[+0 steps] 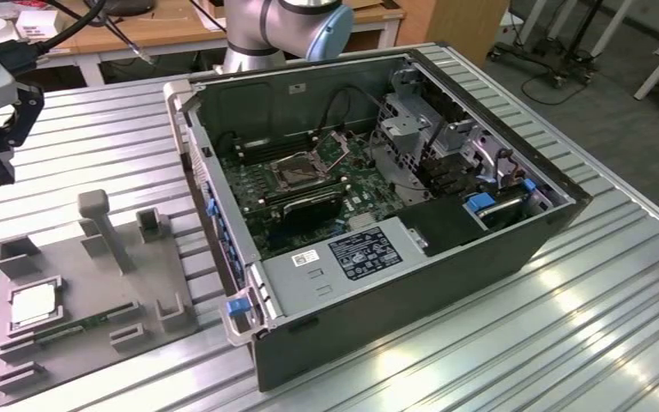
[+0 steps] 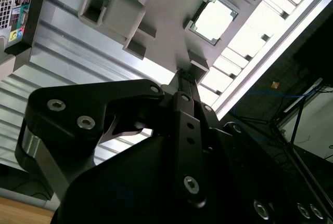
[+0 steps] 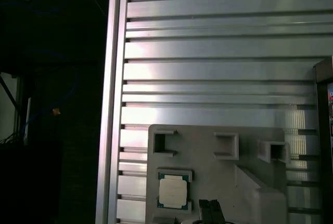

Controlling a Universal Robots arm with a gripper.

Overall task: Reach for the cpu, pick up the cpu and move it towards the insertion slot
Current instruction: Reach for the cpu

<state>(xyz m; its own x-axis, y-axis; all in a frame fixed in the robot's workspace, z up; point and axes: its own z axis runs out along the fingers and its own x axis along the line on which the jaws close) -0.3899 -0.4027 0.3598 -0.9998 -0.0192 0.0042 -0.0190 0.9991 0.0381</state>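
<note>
**Status: No Load Held**

My gripper (image 1: 1,172) hung clear above the grey holder (image 1: 89,283), fingers (image 3: 204,211) drawn together, gripping nothing. The cpu (image 1: 34,305) lay flat in one holder recess, untouched. The insertion slot (image 1: 301,172) sat well apart from the holder, inside the open computer case (image 1: 421,257).

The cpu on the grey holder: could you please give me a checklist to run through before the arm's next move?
1. The cpu lies flat in the grey holder, metal top up: ok.
2. Nothing lies on the cpu: ok.
3. The gripper is centred over the cpu: not ok; in the exterior view it hangs off to one side, apart from the chip.
4. Jaws ready for a grasp: not ok; they look shut and empty.
5. The insertion slot has a bare dark centre: ok.
6. The slot's metal frame is unlatched: cannot tell.
</note>
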